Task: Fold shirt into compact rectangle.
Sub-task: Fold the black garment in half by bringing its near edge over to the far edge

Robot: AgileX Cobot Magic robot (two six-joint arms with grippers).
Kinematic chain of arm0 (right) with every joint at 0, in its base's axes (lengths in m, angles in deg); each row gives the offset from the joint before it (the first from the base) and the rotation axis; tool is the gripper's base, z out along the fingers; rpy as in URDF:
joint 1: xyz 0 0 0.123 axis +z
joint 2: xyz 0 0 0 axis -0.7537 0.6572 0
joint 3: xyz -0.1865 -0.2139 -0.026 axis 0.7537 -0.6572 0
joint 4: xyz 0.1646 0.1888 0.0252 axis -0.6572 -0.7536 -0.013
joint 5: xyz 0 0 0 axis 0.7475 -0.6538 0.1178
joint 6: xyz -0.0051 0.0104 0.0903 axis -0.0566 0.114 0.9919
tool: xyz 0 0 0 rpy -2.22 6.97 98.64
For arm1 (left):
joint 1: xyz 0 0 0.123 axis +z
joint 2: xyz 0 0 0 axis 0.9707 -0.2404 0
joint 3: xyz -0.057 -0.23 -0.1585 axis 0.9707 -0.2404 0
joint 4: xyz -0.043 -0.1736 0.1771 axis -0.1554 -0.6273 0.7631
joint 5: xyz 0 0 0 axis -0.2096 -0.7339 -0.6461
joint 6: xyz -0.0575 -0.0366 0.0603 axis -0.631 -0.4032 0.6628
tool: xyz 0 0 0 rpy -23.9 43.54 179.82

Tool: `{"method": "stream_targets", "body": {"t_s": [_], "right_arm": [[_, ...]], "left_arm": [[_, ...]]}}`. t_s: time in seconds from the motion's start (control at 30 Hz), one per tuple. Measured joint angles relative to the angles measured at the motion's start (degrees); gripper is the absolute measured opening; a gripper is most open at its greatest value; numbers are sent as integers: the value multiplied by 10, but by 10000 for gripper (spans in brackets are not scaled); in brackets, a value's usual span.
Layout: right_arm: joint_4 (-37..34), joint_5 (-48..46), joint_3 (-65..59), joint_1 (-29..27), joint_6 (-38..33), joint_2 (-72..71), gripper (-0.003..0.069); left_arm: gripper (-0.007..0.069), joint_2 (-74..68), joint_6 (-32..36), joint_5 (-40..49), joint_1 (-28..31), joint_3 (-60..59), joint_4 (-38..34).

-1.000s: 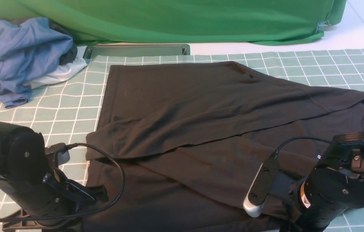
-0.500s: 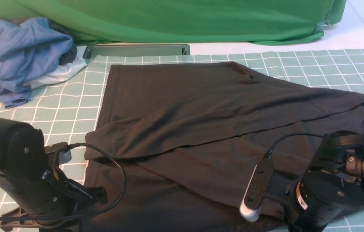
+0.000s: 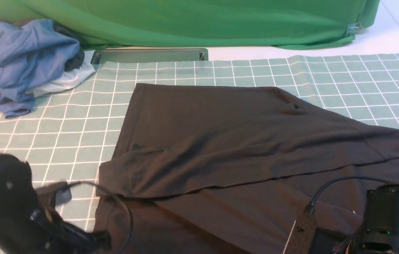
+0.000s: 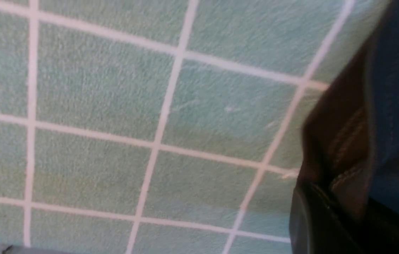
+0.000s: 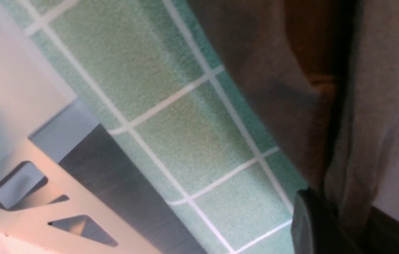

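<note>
— Far left first: blue garment (image 3: 23,56) in a heap, well apart from the work. Why left alone?
— Not part of the job. Next, left arm (image 3: 5,208), low at the near edge of the checked cloth (image 3: 79,116); left jaws clamped on the hem corner of the shirt (image 3: 227,141).
— Held there for what?
— Probably to keep that edge taut for the next fold. Spread across the middle of the cloth, far side already folded in to the shirt's middle.
— And on the right?
— Right arm (image 3: 393,218), equally low. Right jaws seemingly pinched on the same near edge, with both fingers in view. Paired so as to lift evenly.
</note>
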Motion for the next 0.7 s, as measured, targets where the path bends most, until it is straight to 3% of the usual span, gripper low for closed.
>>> {"method": "stream_targets", "body": {"t_s": [0.2, 0.4, 0.57, 0.7], "right_arm": [[-1, -60, 65, -48, -13, 1, 66], [-2, 19, 202, -228, -67, 61, 66], [-1, 46, 321, -314, -89, 158, 66], [-1, 75, 398, -349, -101, 228, 66]], "left_arm": [[18, 0, 2, -5, 0, 99, 9], [18, -130, 46, -48, 38, 300, -28], [18, -247, 94, 4, 80, 454, -63], [18, -320, 104, -7, 114, 546, -79]]}}
